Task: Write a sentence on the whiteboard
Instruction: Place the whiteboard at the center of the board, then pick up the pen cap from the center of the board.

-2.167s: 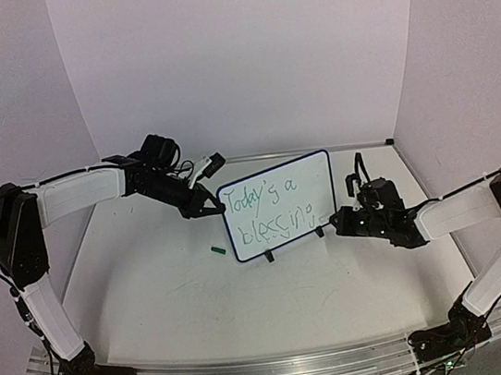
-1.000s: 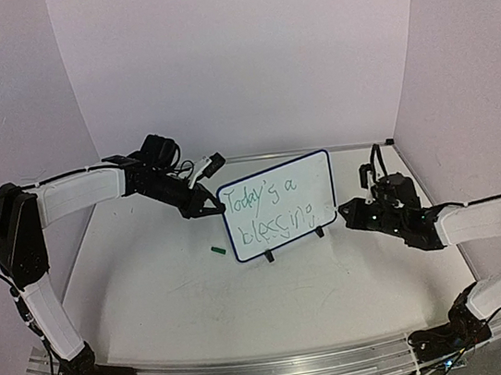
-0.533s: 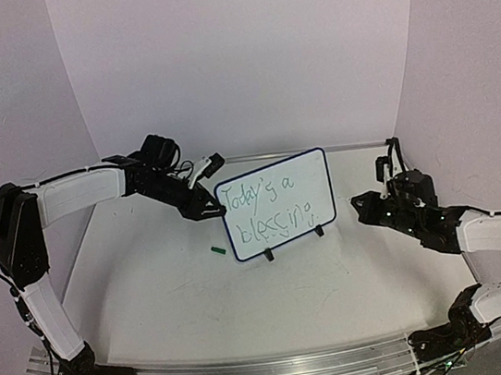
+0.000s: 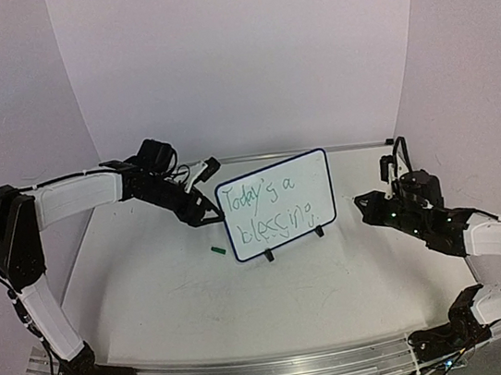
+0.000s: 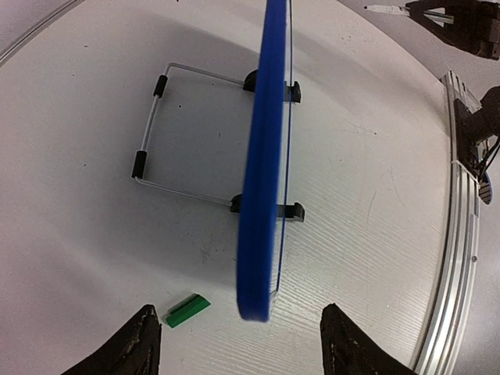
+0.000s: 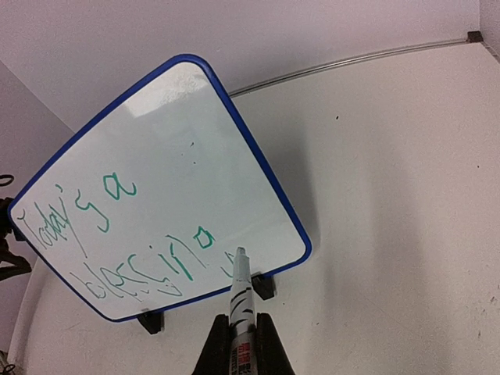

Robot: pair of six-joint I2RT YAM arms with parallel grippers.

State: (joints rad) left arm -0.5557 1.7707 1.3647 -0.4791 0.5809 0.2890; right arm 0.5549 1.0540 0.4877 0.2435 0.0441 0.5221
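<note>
At the middle of the table point(image 4: 154, 294), upright on its wire stand: whiteboard point(image 4: 277, 204), bearing the sentence point(image 4: 268, 211) "Today's a blessing" in green on two lines. At the board's left edge, left gripper point(image 4: 209, 214), spread wide and empty, fingers astride that edge; well apart to the right, right gripper point(image 4: 364, 201), clamped on a marker point(image 6: 241, 301) pointing toward the board. Near the board's left foot, small green piece point(image 5: 187, 309).
</note>
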